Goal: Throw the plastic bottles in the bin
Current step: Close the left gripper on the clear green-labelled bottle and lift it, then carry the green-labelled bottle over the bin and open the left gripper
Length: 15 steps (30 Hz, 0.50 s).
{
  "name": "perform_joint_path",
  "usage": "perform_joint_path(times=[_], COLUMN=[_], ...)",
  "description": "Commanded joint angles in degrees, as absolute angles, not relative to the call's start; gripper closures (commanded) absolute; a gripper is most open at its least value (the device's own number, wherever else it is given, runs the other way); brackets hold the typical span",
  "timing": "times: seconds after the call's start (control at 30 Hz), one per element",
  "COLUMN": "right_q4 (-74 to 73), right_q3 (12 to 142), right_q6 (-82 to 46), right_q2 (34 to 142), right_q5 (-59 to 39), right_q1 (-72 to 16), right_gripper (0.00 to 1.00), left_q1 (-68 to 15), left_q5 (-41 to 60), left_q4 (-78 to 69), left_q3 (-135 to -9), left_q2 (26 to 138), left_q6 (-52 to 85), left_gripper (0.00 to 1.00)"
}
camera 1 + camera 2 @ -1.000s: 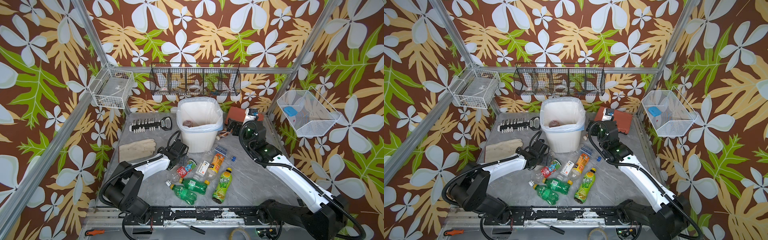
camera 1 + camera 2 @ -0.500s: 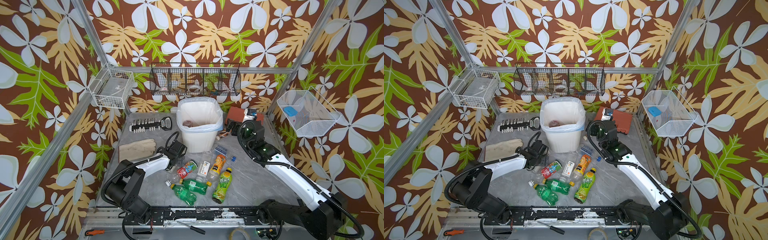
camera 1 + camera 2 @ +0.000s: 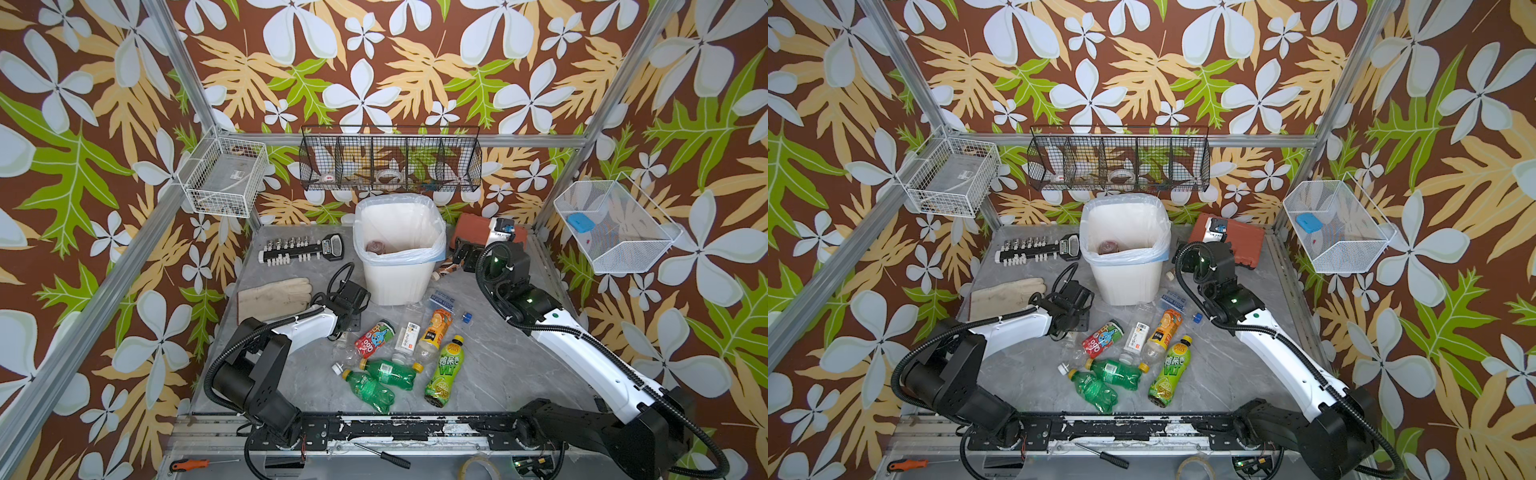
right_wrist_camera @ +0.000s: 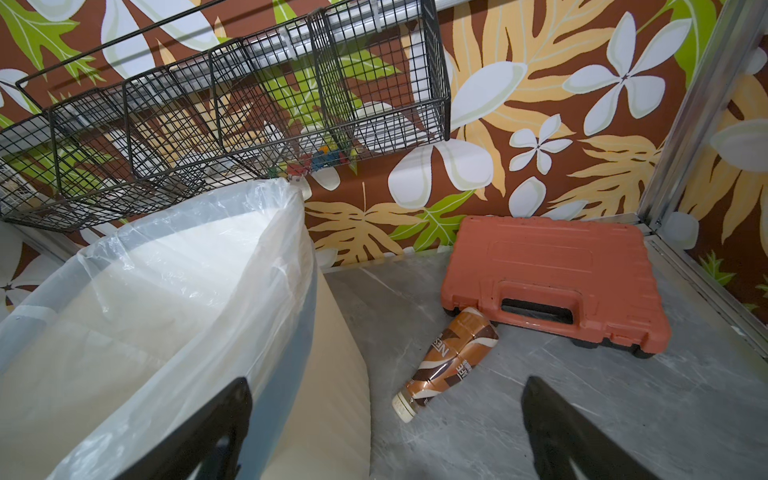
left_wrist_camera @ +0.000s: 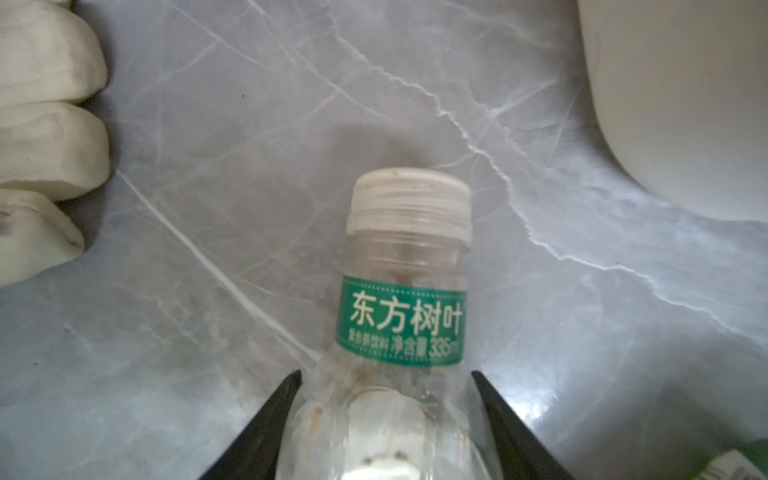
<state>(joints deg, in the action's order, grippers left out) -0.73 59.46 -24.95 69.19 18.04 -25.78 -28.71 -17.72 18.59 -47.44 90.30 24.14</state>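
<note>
In the left wrist view my left gripper (image 5: pixel 385 374) is shut on a clear bottle (image 5: pixel 405 324) with a green label and a white cap; both fingers press its sides. In both top views the left gripper (image 3: pixel 348 322) is low over the table, left of the bottle pile. Several bottles lie there: red-labelled (image 3: pixel 374 338), orange (image 3: pixel 436 332), yellow-green (image 3: pixel 444 370) and two green ones (image 3: pixel 388 372). The white lined bin (image 3: pixel 399 274) stands behind them. My right gripper (image 4: pixel 386 390) hangs open beside the bin (image 4: pixel 291 374), above a brown bottle (image 4: pixel 451 357) lying on the table.
A red-brown tool case (image 4: pixel 557 278) lies behind the brown bottle. A pale work glove (image 3: pixel 274 297) and a socket rack (image 3: pixel 299 251) lie left of the bin. A clear bottle with a blue cap (image 3: pixel 466 317) lies at the back of the pile. Wire baskets (image 3: pixel 390 160) hang on the walls.
The left gripper's jaws have closed onto the clear bottle at the left edge of the pile. The right arm has barely moved and its jaws stay wide.
</note>
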Motion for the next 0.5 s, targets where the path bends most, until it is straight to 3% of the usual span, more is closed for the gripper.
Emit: perform_joint_path(times=[0.0, 0.23, 0.47], right_q4=[-2.1, -2.4, -2.5], right_q3=[59.5, 59.2, 58.9], right_q6=[-25.2, -25.5, -25.6], right_q2=[68.9, 68.8, 68.5], right_q5=[18.5, 18.4, 18.5], right_q1=[-25.8, -25.8, -25.8], right_gripper=[0.0, 0.0, 0.0], left_q1=[-28.3, -26.1, -23.3], left_q5=[-19.2, -19.0, -13.2], left_q4=[18.8, 16.4, 3.0], left_q3=[-47.5, -46.9, -41.9], left_q2=[88.9, 81.9, 67.5], left_q6=[25.4, 26.5, 30.6], left_gripper=[0.42, 0.52, 0.55])
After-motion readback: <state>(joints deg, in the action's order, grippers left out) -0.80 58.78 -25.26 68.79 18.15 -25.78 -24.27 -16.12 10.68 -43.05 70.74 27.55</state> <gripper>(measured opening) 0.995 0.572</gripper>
